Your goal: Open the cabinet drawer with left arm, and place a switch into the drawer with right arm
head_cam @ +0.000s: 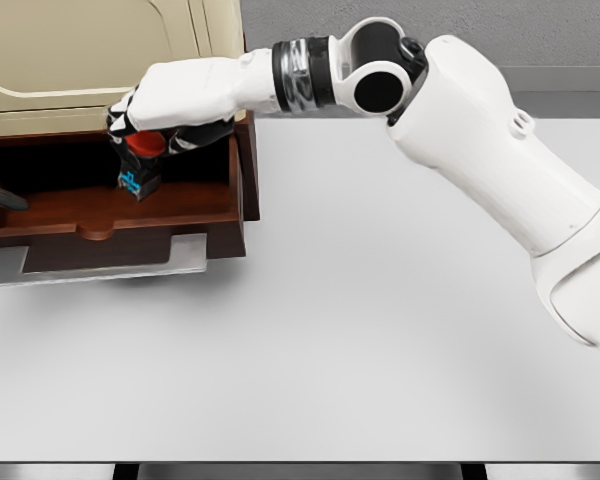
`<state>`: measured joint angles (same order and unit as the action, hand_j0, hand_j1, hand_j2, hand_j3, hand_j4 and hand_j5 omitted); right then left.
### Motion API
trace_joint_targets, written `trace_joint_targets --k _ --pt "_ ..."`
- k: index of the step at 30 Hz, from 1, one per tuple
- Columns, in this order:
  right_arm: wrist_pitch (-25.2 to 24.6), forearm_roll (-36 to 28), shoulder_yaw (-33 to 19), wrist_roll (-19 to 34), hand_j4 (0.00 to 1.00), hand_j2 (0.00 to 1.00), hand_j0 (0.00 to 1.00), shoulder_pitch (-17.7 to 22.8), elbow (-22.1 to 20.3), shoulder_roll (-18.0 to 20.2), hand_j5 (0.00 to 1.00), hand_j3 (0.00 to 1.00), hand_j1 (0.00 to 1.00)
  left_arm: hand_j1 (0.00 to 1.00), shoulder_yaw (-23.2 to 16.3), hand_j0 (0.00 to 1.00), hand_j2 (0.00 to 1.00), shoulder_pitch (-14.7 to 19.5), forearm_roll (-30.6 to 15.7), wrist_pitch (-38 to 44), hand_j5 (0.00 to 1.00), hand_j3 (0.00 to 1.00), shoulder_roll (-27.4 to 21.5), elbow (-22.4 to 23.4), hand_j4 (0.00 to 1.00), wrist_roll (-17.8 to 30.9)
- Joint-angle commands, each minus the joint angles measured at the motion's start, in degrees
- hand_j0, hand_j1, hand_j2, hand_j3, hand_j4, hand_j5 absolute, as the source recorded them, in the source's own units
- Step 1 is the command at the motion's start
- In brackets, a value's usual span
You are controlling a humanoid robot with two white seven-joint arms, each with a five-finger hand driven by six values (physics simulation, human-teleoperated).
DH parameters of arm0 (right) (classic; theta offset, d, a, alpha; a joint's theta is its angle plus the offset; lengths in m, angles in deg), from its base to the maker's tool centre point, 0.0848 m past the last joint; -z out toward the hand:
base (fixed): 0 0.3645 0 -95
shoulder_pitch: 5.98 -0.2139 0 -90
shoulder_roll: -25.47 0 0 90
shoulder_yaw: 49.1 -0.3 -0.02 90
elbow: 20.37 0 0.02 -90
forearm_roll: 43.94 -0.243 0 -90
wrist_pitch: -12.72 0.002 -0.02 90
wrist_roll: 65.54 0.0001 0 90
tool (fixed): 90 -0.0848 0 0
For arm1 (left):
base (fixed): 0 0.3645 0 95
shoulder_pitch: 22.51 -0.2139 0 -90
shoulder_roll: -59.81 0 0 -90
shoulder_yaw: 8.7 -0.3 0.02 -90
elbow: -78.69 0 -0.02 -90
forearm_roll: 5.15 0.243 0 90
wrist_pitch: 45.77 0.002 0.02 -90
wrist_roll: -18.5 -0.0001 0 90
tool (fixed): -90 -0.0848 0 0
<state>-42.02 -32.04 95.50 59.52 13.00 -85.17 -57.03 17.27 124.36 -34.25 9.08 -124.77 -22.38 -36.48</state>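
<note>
The dark wooden drawer [195, 205] of the cream cabinet [80, 50] stands pulled out at the upper left. My right arm reaches across from the right, and its hand [158, 138] hovers over the drawer's inside. That hand is shut on a switch [140, 170], which has a red cap and a black body with blue marks. The switch hangs just above the drawer floor, and I cannot see whether it touches it. A dark pointed shape [2, 197] pokes in at the left edge inside the drawer. It may be part of my left hand.
The drawer's right wall [248, 165] rises just under my right forearm. A grey metal plate [90, 262] juts out below the drawer front. The white table [380, 340] spreads out ahead and to the right.
</note>
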Motion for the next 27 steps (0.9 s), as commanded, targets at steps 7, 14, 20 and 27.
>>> trace_joint_targets --k 7,14,20,27 --pt "-0.3 6.5 -2.9 -0.1 1.00 1.00 1.00 -0.2 5.2 -2.9 1.00 1.00 1.00 1.00 0.0 1.00 1.00 0.0 -0.3 0.2 1.00 1.00 0.0 0.0 1.00 0.0" --pt "-0.3 6.1 -5.0 -0.1 1.00 1.00 1.00 -0.1 -0.3 -2.4 1.00 1.00 1.00 1.00 0.0 1.00 1.00 0.0 -0.1 0.2 1.00 1.00 0.1 0.1 1.00 0.0" --pt "-0.3 4.0 -23.0 -0.1 1.00 1.00 1.00 13.5 -21.4 24.9 1.00 1.00 1.00 1.00 0.1 1.00 1.00 0.3 -0.1 0.2 1.00 1.00 2.6 0.1 1.00 0.0" --pt "-0.3 -0.9 -28.8 -0.1 1.00 1.00 1.00 37.4 -26.6 52.3 1.00 1.00 1.00 1.00 0.7 1.00 1.00 4.7 -0.8 0.2 1.00 1.00 15.7 0.0 1.00 0.0"
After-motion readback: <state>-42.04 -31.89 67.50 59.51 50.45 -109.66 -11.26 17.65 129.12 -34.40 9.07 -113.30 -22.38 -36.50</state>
